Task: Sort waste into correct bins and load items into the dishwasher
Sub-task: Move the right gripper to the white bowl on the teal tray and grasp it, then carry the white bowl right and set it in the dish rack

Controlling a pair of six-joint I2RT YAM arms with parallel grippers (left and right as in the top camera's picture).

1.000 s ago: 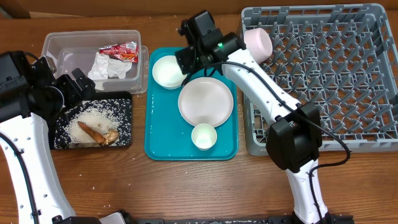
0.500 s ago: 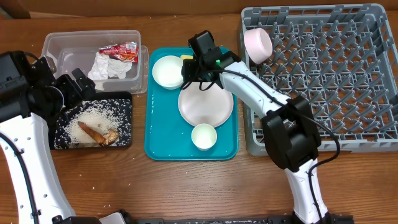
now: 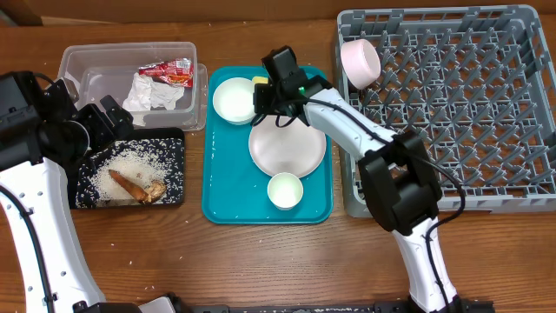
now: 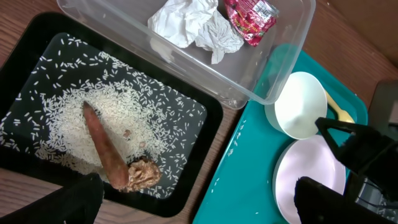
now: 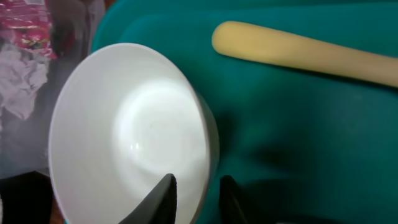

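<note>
The right gripper [image 3: 262,100] has dropped from above the teal tray's [image 3: 219,187] far end to the bowl [image 3: 234,98], and its arm's elbow has shifted a little left. Its fingers [image 5: 165,190] are parted astride the bowl's right rim, one inside, one outside. The spoon [image 5: 298,53] lies just behind, the plate [image 3: 287,143] and cup [image 3: 285,189] nearer on the tray. The left gripper [image 4: 199,196] has not moved, its fingers spread wide above the black tray [image 3: 178,196] of rice [image 3: 130,165] and scraps [image 3: 135,184]. Napkin [image 3: 149,91] and wrapper [image 3: 169,71] stay in the tub [image 3: 78,61].
</note>
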